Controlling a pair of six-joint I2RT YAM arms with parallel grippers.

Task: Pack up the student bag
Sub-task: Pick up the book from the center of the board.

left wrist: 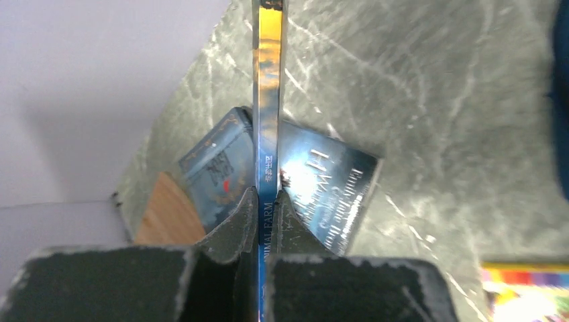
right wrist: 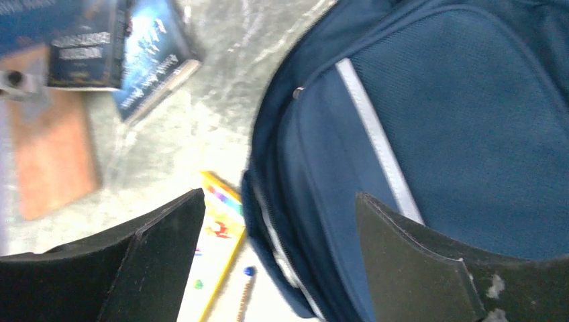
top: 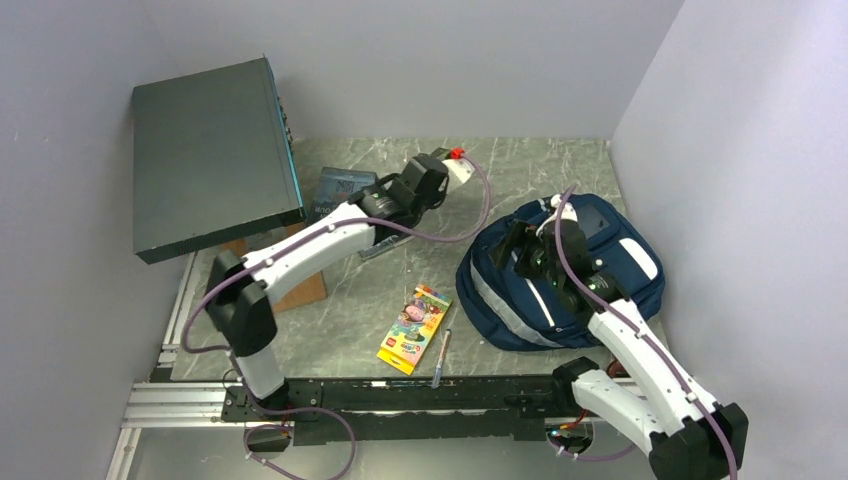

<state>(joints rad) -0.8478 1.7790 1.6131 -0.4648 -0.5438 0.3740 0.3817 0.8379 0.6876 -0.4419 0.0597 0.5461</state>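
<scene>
The student bag [top: 620,265] lies on the right of the table, navy with pale stripes, and fills most of the right wrist view [right wrist: 456,134]. My right gripper [top: 520,258] hangs over its left edge, open with nothing between its fingers [right wrist: 278,198]. My left gripper [left wrist: 267,194] is shut on a thin blue book [left wrist: 268,121] held edge-on, its spine reading "ANIMAL FARM". It sits left of centre in the top view [top: 390,212]. Two more dark blue books [left wrist: 215,157] [left wrist: 335,184] lie on the table beneath it.
A colourful crayon box [top: 415,328] and a pencil [top: 441,358] lie near the front edge, left of the bag. A big grey-green flat box [top: 215,155] rests on a wooden block [top: 300,290] at the far left. Walls close in on both sides.
</scene>
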